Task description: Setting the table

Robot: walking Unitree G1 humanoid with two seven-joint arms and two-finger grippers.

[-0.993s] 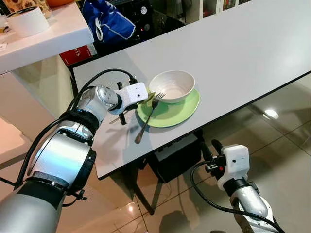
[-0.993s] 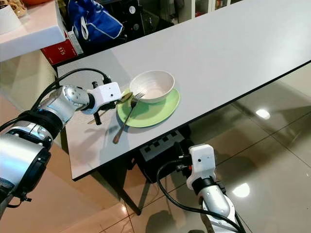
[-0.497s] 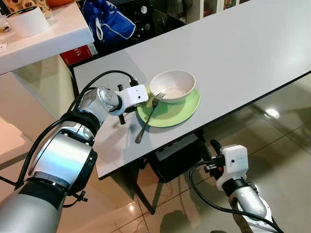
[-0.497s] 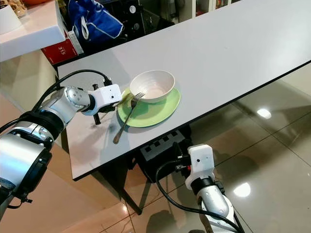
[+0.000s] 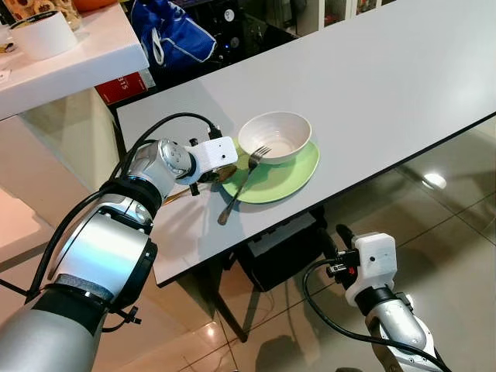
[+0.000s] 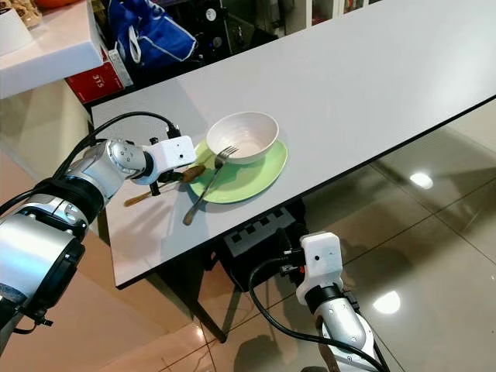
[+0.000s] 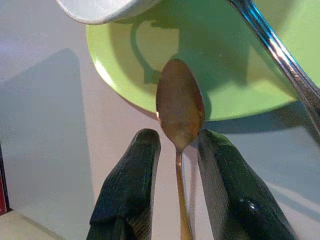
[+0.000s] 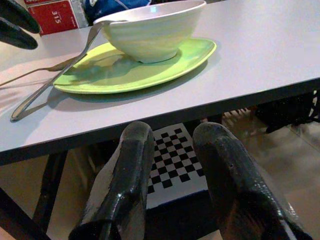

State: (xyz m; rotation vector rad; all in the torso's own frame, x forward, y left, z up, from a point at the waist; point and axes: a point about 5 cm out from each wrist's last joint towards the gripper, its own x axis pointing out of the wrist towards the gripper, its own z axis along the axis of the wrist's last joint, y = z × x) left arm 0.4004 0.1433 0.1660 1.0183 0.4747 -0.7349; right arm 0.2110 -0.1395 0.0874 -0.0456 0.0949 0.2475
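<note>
Your left gripper (image 7: 175, 160) is over the grey table (image 5: 372, 85), just beside the rim of the green plate (image 5: 291, 174). A gold spoon (image 7: 179, 107) lies between its two black fingers (image 7: 131, 185). The fingers are a little apart, one on each side of the thin handle, and you cannot tell if they pinch it. The round end of the spoon reaches over the edge of the plate, and its handle pokes out behind the gripper, over the table.

On the plate sits one white bowl (image 5: 275, 136), toward the far side. One silver fork (image 5: 242, 184) leans with its prongs against the bowl, crosses the plate, and its handle end rests on the table near the table's edge. The fork lies close to the spoon, on the side where the plate is.

So you have one plate, one bowl, one fork and one spoon.

Past the far corner of the table there is a blue bag (image 5: 174, 35) and a red box (image 5: 124, 85). To your left stands a white counter (image 5: 70, 66) with a white cup (image 5: 45, 32) on it.

Your right gripper (image 8: 172, 150) hangs below the table edge, over the shiny floor (image 5: 457, 201). Its fingers are apart and hold nothing. In front of it, under the table, is something with black and white squares (image 8: 175, 160).
</note>
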